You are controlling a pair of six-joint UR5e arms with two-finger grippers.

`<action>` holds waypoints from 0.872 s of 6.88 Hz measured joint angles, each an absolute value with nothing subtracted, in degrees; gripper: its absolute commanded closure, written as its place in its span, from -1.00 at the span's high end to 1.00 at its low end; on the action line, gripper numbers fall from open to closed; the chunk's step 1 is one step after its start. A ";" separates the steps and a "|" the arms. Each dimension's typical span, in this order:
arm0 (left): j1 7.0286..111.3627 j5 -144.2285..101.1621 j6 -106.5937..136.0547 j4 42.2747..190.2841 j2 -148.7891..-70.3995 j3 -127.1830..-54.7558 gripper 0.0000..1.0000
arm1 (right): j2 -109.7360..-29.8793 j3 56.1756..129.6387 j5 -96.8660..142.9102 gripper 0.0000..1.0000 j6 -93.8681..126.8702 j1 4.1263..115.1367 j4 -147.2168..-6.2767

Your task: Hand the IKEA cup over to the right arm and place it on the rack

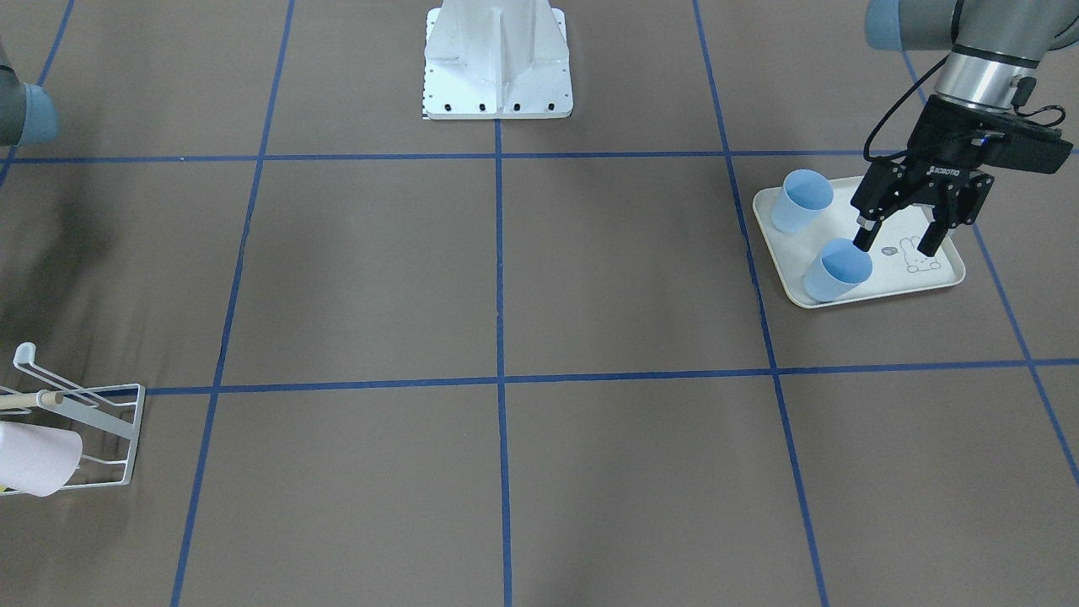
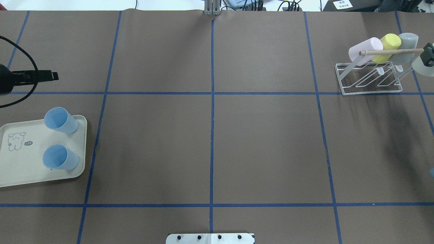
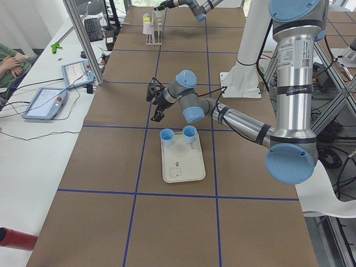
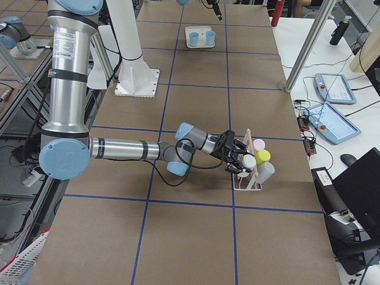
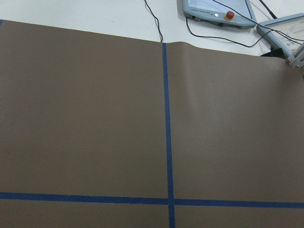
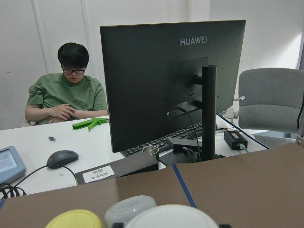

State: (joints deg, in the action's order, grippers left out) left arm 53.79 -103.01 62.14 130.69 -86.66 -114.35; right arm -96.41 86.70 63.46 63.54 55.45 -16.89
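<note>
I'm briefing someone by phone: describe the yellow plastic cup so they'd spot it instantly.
A small white wire rack stands at the robot's right end of the brown paper-covered table. On its prongs, the yellow plastic cup tilts between a pink cup and a grey cup, the only yellow one.

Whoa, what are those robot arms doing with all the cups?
The left tool, open, hovers near a tray holding two blue cups, gripping neither. The right tool is at the rack gripping a white cup. A pink cup, a yellow cup and a grey cup hang there.
</note>
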 measured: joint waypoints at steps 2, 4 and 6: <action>53.79 -103.01 62.14 130.69 -86.66 -114.35 1.00 | -96.20 85.85 63.46 -1.00 63.55 55.20 -16.49; 53.79 -103.01 62.16 130.69 -86.66 -114.26 1.00 | -96.16 85.63 63.46 0.52 63.51 55.09 -16.44; 53.79 -103.01 62.22 130.75 -86.66 -114.21 1.00 | -96.20 85.16 63.33 1.00 62.44 55.06 -15.92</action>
